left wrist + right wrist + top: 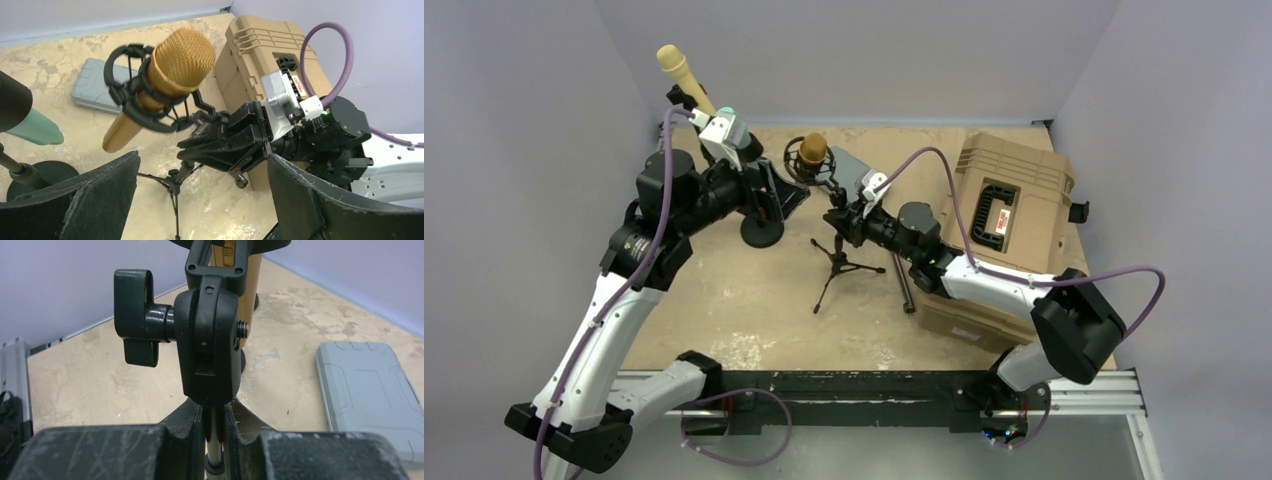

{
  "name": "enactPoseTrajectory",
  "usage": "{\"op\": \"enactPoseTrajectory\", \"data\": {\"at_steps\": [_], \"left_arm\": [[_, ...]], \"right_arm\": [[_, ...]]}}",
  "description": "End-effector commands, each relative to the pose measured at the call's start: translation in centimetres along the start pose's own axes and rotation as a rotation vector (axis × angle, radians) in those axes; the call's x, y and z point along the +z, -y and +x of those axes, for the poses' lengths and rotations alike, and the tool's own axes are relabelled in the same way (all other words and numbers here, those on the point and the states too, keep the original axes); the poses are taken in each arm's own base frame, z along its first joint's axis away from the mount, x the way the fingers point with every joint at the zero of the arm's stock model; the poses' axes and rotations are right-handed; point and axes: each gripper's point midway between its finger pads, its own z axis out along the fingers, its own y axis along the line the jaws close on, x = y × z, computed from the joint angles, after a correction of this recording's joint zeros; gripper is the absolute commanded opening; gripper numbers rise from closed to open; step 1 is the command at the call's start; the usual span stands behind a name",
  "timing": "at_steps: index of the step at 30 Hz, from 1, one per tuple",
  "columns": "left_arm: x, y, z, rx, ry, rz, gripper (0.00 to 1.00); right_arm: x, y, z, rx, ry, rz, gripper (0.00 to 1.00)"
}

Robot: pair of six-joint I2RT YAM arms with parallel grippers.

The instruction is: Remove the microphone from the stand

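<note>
A gold microphone (pixel 812 152) sits tilted in a black shock mount (pixel 130 85) on top of a small black tripod stand (pixel 839 262) at mid table. It also shows in the left wrist view (pixel 170 70). My right gripper (pixel 842 222) is shut on the stand's thin pole (pixel 215 440), just below the swivel joint (pixel 207 340) with its knob. My left gripper (pixel 776 195) is open and empty, a little left of the microphone and level with it. Its fingers (pixel 90 200) stand wide apart, touching nothing.
A tan hard case (pixel 1009 200) lies at the right. A flat grey case (pixel 95 90) lies behind the microphone. A second stand with a round base (pixel 762 232) carries a beige microphone (pixel 682 75) at the left, close to my left arm.
</note>
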Motion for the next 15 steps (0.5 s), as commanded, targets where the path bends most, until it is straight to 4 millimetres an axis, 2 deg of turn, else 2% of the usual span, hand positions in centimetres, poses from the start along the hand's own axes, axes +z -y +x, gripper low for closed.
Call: {"op": "enactPoseTrajectory", "data": {"at_steps": [1,4,7,10,13,15], "left_arm": [[-0.9,0.2,-1.7,0.052,0.061,-0.052,0.96],[-1.3,-0.3,-2.1,0.054,0.093,-0.099,0.95],[-1.6,-0.5,-2.3,0.059,0.106,-0.111,0.94],[-1.8,-0.2,-2.4,0.064,0.102,-0.103,0.94],[-2.1,0.0,-2.3,0.073,0.099,-0.093,0.94],[-2.1,0.0,-2.1,0.077,0.094,-0.093,0.94]], "right_arm": [[-0.7,0.6,1.5,0.177,-0.066,0.199,0.0],[-0.8,1.3,1.9,0.19,-0.073,0.35,0.0],[-0.9,0.7,2.0,0.171,-0.067,0.379,0.0],[-0.9,-0.4,1.9,0.056,-0.089,0.307,0.0],[-1.0,-2.5,1.8,-0.074,-0.095,0.142,0.0],[-1.2,-3.0,2.0,-0.147,-0.112,0.083,0.0]]}}
